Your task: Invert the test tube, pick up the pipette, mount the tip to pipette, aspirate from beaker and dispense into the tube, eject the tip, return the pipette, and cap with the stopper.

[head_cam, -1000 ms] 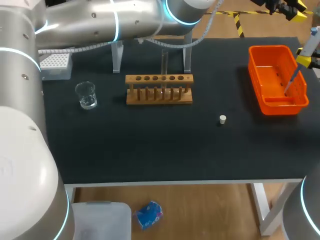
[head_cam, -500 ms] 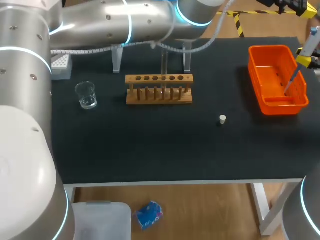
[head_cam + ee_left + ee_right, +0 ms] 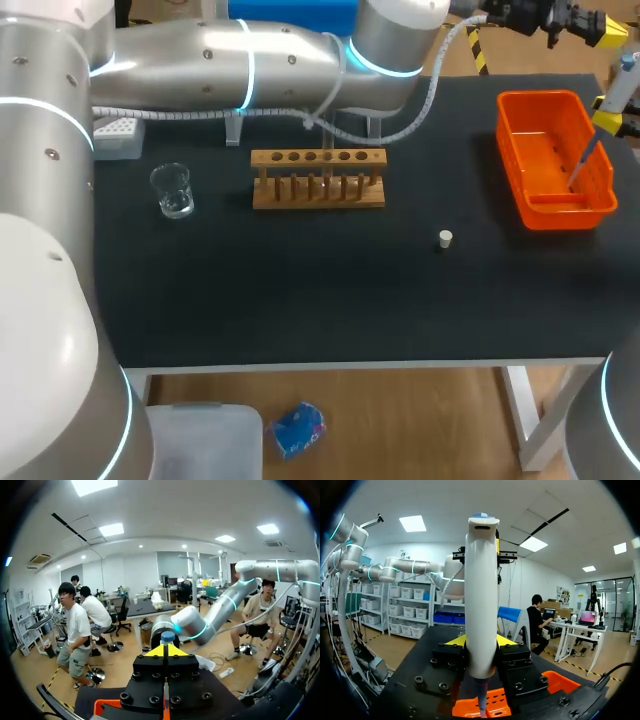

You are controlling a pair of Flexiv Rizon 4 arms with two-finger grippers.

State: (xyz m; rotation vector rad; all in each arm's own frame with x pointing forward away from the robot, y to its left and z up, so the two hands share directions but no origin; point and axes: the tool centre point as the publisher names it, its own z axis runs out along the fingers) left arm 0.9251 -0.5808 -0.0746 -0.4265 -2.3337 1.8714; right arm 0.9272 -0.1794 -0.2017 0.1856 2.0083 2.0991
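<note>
Left arm (image 3: 250, 65) is stretched from the left along the far edge of the table (image 3: 300, 290), ending past the far right corner. Left pincer (image 3: 167, 651) is seen with yellow tips pressed together, nothing between them; a blue knob shows just ahead of the tips. Right pincer (image 3: 481, 640) is pinching the pipette (image 3: 481, 590), one yellow tip on each side of the white body, which is held upright at the right edge of the table. The pipette's thin lower end is hung over the orange bin (image 3: 545, 98), which sits at the far right of the table. Wooden rack (image 3: 318, 178) is placed centre-far. The tube (image 3: 327, 150) is stood upright in the rack, its upper part hidden by the left arm and its cable. Beaker (image 3: 172, 190) is set left of the rack, apart from it. Tip box (image 3: 115, 137) is seen at the far left, beyond the beaker, partly covered by the left arm. Stopper (image 3: 445, 238) is lying alone on the table, right of and nearer than the rack, well apart from the bin. A grey stand (image 3: 235, 125) is noted just behind the rack, mostly hidden under the arm. Whether a tip is mounted on the pipette cannot be told.
</note>
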